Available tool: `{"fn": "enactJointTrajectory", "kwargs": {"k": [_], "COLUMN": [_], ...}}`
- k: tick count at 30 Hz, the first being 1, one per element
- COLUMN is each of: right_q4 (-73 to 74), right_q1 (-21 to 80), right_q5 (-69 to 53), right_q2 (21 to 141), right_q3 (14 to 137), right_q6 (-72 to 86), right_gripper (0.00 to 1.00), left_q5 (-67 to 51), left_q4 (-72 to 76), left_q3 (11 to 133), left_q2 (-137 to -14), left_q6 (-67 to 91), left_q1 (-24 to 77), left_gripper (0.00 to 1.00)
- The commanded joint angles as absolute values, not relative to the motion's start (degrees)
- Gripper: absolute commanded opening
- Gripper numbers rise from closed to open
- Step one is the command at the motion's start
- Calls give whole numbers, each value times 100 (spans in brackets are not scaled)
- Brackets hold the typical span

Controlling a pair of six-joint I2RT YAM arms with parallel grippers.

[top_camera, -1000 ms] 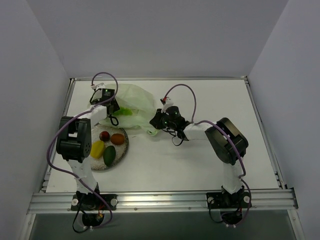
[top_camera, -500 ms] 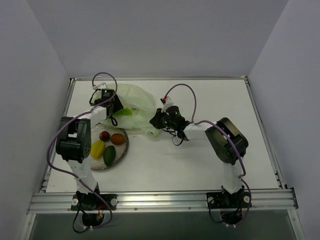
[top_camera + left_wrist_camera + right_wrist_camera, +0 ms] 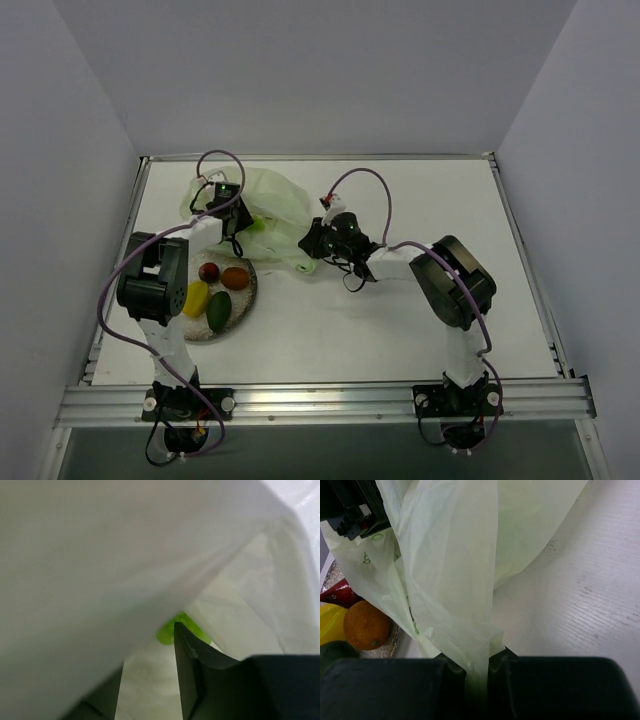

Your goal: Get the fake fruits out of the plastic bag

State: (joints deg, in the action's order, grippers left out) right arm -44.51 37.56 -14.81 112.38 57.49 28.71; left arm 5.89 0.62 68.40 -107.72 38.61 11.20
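Left gripper (image 3: pixel 145 672) is inside the pale green translucent plastic bag (image 3: pixel 450 555), jaws spread with nothing in them. The small light green plastic fruit (image 3: pixel 166 633) lies dead ahead, just off one fingertip; film hides its long axis. Right gripper (image 3: pixel 477 672) is clamped on a fold of bag film, so left arm is nearer for the grab.

Pale green bag (image 3: pixel 275 203), light green fruit (image 3: pixel 172 630) inside — orange (image 3: pixel 235 277), red (image 3: pixel 209 271), yellow (image 3: pixel 195 298), dark-green (image 3: pixel 219 311) beside

The plastic bag (image 3: pixel 450 555) is thin, translucent, wrinkled film; the orange fruit (image 3: pixel 366 625) looks dimpled, the table (image 3: pixel 580 605) matt and scuffed.
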Motion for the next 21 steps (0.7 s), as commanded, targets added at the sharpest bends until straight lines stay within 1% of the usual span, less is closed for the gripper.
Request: {"fn": "enactJointTrajectory", "kwargs": {"k": [1,3,4,5,6,8,10,13,14,15,16,19,20,21], "right_q4": [-4518,-4500,-4500,-4500,-4500,-4500,-4491,-4500,-4500,-4509,-4509,-4509,-4500,-4509], "right_q1": [3788,3779,3779,3779,3779,3779,3779,3779,3779,3779,3779,3779,3779,3779], "right_q5": [-1371,-1371,-1380,-1380,-1389,-1389,-1389,-1389,-1397,-1389,-1389,-1397,-1397,-1397], "right_q2": [11057,11030,11022,11013,11004,10995,10986,10969,10969,10969,10960,10942,10942,10942], "right_q3": [5766,5774,5774,5783,5783,5783,5775,5774,5766,5766,5757,5757,5757,5757], "right_q6": [2857,2839,2848,2839,2839,2839,2848,2848,2839,2848,2848,2848,2839,2839], "right_gripper": [0,0,0,0,0,0,0,0,0,0,0,0,0,0], "left_q5": [904,975,1115,1203,1291,1362,1388,1389,1363,1345,1336,1318,1318,1336], "left_q4": [150,141,123,106,97,114,79,70,70,79,88,149,149,106], "left_q3": [7198,7207,7242,7260,7268,7303,7391,7541,7602,7629,7638,7611,7611,7594], "left_q2": [-10889,-10933,-10942,-10942,-10951,-10969,-11074,-11241,-11337,-11364,-11390,-11373,-11347,-11268], "left_q6": [3903,3806,3771,3718,3639,3578,3542,3524,3524,3533,3551,3560,3551,3516], "left_q1": [1134,1134,1134,1142,1169,1160,1169,1169,1169,1169,1160,1160,1160,1160], "left_gripper": [39,31,32,34,45,56,59,57,53,46,31,18,9,5]}}
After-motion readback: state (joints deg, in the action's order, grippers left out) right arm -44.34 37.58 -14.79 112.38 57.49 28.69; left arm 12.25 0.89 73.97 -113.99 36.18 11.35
